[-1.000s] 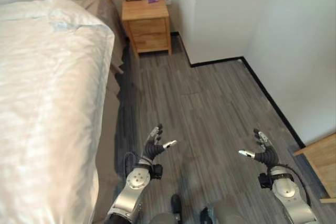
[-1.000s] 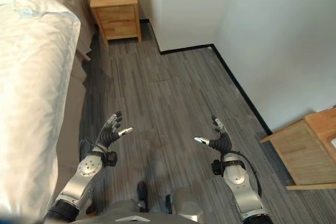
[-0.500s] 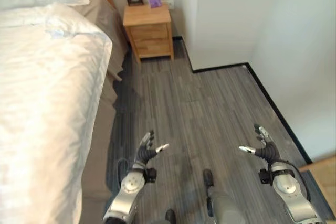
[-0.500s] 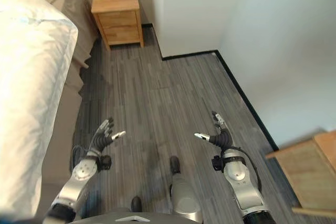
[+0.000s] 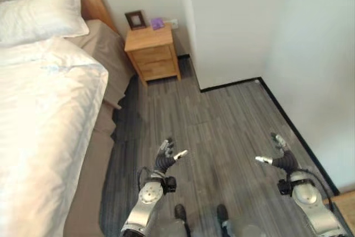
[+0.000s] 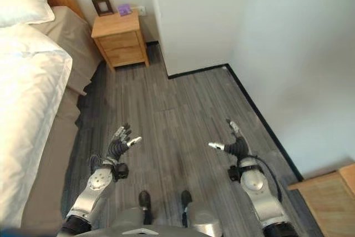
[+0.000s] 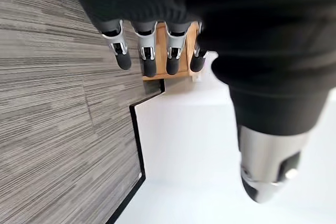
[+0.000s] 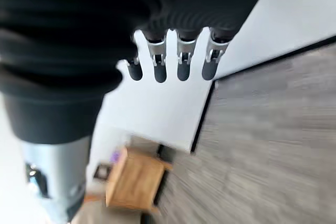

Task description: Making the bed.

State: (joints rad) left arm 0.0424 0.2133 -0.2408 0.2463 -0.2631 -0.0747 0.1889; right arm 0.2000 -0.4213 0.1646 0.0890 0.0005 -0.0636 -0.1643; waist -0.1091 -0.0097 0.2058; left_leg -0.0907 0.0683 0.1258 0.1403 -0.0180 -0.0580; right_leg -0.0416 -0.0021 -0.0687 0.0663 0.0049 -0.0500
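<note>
Both empty hands, left hand (image 5: pixel 165 157) and right hand (image 5: pixel 277 158), hover beside the bed (image 5: pixel 44 137).

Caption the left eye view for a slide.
Both open hands, left and right, hover over grey floor beside the bed.

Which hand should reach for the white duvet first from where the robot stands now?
Probably the left. The left hand, open and empty, hangs over the grey floor on the side of the white duvet. The right hand, also open, is further from the bed, by the white wall.
</note>
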